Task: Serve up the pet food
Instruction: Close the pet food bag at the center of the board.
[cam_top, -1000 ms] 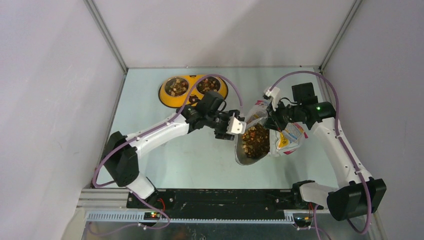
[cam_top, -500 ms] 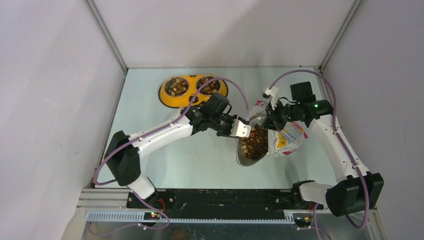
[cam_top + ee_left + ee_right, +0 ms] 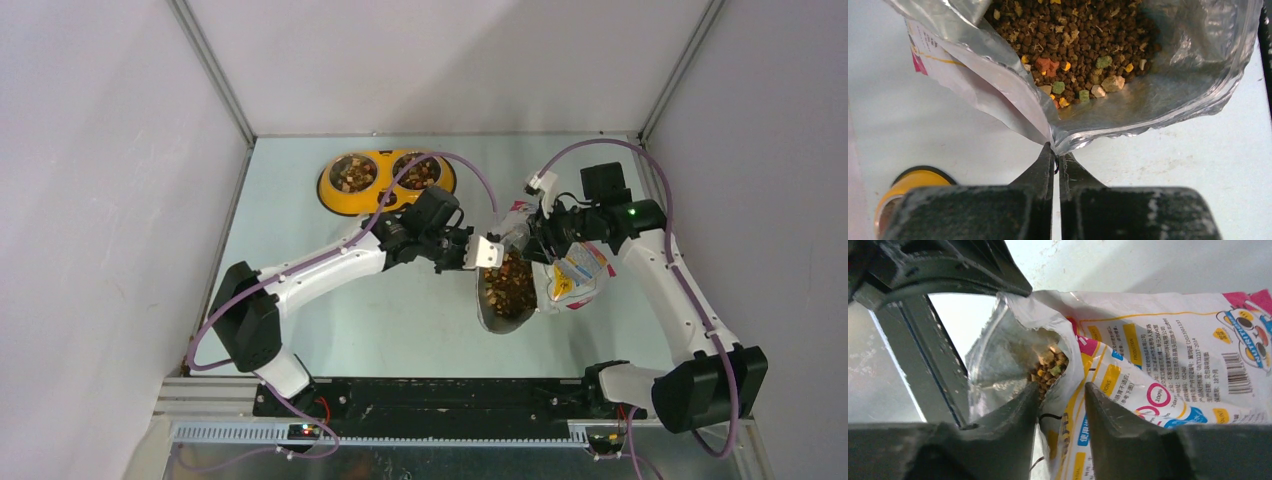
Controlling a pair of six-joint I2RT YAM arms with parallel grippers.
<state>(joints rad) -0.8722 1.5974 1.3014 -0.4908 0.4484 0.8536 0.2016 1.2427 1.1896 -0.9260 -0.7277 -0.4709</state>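
Observation:
The pet food bag [image 3: 572, 278] stands open on the table, its foil mouth spread wide and full of brown kibble [image 3: 508, 285]. My left gripper [image 3: 490, 250] is at the mouth's left rim. In the left wrist view its jaws [image 3: 1055, 155] are shut on the foil edge [image 3: 1063, 142], with the kibble [image 3: 1073, 40] just beyond. My right gripper [image 3: 536, 240] is at the bag's upper right rim. Its jaws [image 3: 1062, 390] stand a little apart with the printed bag wall [image 3: 1173, 340] between them, and some kibble [image 3: 1048, 367] shows inside.
A yellow oval double-bowl feeder [image 3: 385, 203] stands at the back left of the table, with kibble in both bowls; its edge [image 3: 913, 180] shows in the left wrist view. Enclosure walls stand close on the left, right and back.
My left gripper shut on the rim of the bag's mouth. My right gripper's jaws have parted from their tight hold on the bag wall.

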